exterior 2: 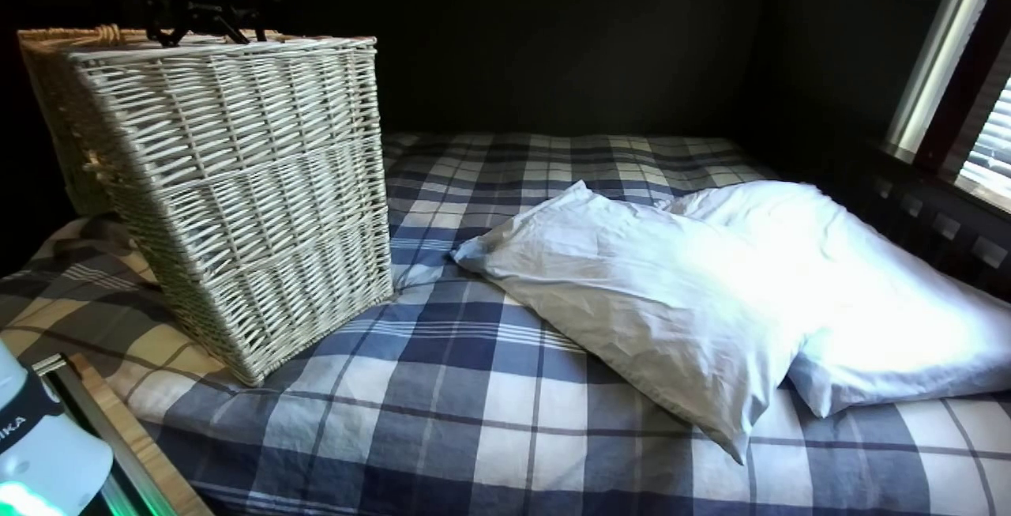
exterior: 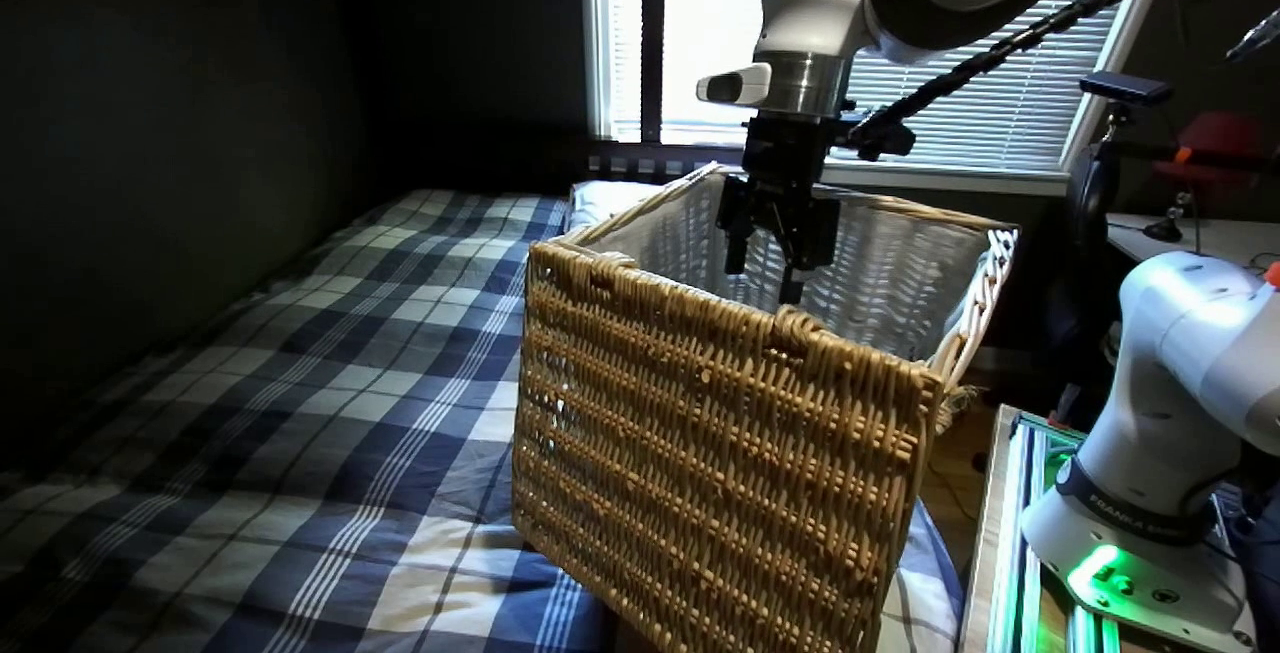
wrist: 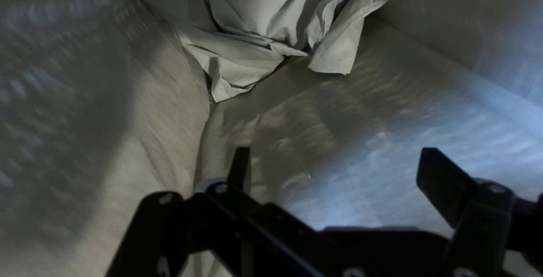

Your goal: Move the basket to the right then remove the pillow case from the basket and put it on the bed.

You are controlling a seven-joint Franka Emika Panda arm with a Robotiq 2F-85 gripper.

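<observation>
1. Step in hand looks like reaching for the pale pillow case (wrist: 263,9), bunched inside the wicker basket (exterior: 720,453), which stands on the plaid-sheeted bed (exterior 2: 474,429).
2. Line up over the case before going down: in the wrist view it lies ahead of the pincer (wrist: 335,154), not between the jaws.
3. Straddle a raised fold, avoid pinching the lining (wrist: 352,111), then lift straight up past the rim (exterior: 981,298).
4. Pincer: jaws wide apart, nothing held, no contact visible; hangs at the basket mouth.

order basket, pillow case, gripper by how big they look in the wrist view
1. Basket, its inside filling most of the picture
2. Unsure between gripper and pillow case: the gripper sits nearer the camera
</observation>
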